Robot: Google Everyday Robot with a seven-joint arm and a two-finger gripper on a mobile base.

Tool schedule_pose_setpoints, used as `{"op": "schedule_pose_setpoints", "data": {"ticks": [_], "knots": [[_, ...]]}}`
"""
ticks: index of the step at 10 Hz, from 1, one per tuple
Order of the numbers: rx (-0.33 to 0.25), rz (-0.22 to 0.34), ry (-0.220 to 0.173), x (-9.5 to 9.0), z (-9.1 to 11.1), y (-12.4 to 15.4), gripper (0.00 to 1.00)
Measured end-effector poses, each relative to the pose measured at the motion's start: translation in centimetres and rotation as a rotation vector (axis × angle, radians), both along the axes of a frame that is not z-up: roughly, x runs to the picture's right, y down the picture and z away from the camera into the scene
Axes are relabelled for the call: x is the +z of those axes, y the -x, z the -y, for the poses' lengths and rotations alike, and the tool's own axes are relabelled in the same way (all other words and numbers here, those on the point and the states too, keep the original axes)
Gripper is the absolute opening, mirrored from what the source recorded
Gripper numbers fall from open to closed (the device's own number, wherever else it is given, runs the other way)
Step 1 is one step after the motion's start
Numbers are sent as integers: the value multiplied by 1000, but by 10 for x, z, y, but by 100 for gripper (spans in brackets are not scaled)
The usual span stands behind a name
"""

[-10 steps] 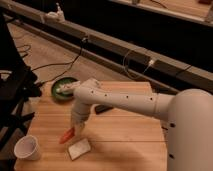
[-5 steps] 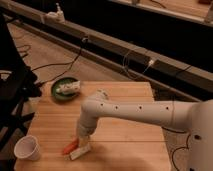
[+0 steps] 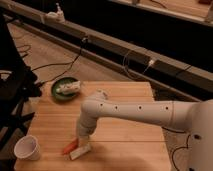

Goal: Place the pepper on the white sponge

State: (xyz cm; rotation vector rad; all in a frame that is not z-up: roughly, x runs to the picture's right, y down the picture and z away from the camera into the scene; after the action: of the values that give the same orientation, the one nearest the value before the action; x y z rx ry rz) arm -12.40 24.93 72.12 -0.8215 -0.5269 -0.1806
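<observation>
Tabletop [image 3: 125,135] here is a light wooden square with a fair bit going on at its near-left corner. White robot arm [image 3: 135,111] reaches in from the right and bends down so the claw [image 3: 83,136] sits low over the front edge area, fingers together, pinched on the small slender red-orange pepper [image 3: 69,146]. That pepper is held over the back-left part of the flat cream-white rectangular sponge [image 3: 80,151], and both are close to the tabletop's front edge, so not much room toward the camera. White paper cup [image 3: 27,148] stands near the left front corner, a bit apart from the pepper. Round green plate [image 3: 56,94] with something pale on it sits at the back-left, close to that edge. The whole right half and the middle of the wood are bare apart from the arm hanging over them and a black object now hidden behind it, so that's where the open room is. Dark chair-like thing [image 3: 15,90] crowds the left side, with black cables on the floor behind. Compared with half a second ago, the pepper and sponge look about where they were and the claw is still down over them; a full second back the claw was about as high but further in from the front edge, so it's come forward.
</observation>
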Motion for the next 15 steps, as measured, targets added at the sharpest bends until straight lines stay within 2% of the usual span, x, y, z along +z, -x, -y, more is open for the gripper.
{"op": "schedule_pose_setpoints", "data": {"ticks": [5,7,9,13,15], "knots": [[19,-27,44,21,-16,-12,1],[28,-30,53,28,-19,-13,14],[41,-28,62,35,-22,-13,39],[52,-26,64,41,-23,-14,75],[56,-28,59,41,-21,-16,77]]}}
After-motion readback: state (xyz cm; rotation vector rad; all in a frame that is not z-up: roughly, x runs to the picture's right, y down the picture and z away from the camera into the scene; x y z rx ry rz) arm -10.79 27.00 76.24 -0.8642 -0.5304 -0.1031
